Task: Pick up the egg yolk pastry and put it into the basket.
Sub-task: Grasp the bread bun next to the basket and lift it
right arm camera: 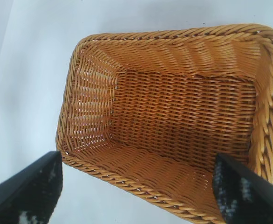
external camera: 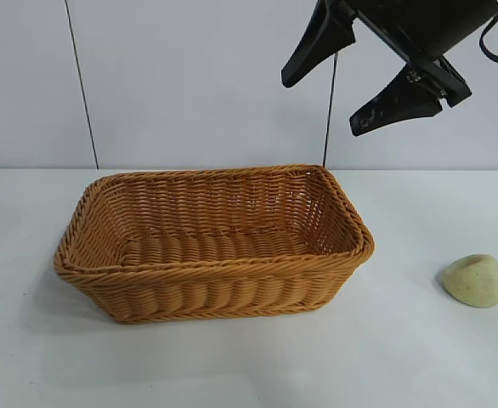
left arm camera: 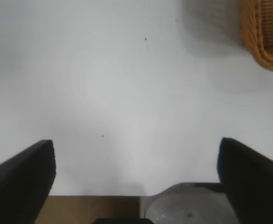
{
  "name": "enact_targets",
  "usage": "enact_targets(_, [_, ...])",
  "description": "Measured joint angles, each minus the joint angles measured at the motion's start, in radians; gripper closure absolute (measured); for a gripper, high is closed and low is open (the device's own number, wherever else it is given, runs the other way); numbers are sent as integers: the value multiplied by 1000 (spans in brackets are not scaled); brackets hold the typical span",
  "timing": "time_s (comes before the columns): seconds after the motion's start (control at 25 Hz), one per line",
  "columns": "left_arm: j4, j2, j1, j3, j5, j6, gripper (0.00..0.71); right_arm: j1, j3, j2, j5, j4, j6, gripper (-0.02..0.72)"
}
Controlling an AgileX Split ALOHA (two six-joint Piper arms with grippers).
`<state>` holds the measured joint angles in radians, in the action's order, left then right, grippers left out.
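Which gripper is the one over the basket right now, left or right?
The right gripper, open, hangs above the basket, and its wrist view looks into the empty weave. The left gripper, open too, faces bare table.

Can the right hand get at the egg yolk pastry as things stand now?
Probably yes. The right hand hangs open above the basket, while the egg yolk pastry lies alone on the table beside the basket, nothing covering it.

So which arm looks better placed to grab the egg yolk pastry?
Probably right: its open gripper hangs on the side where the egg yolk pastry lies, right of the basket; the left gripper is beyond the basket's other side.
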<state>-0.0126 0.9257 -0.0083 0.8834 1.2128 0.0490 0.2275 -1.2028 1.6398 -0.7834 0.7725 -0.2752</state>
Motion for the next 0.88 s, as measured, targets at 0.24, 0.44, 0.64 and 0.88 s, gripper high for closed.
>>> enact_targets(0.24, [0, -337, 0, -243, -25, 0, 36, 0, 0, 0, 0, 0, 0, 78])
enact_targets(0.44, [0, -575, 0, -372, -131, 0, 36, 0, 0, 0, 0, 0, 0, 78])
enact_targets(0.64, [0, -711, 0, -383, -136, 0, 36, 0, 0, 0, -1, -1, 0, 78])
enact_targets(0.88, [0, -793, 0, -384, -137, 0, 36, 0, -16, 0, -15, -98, 34, 78])
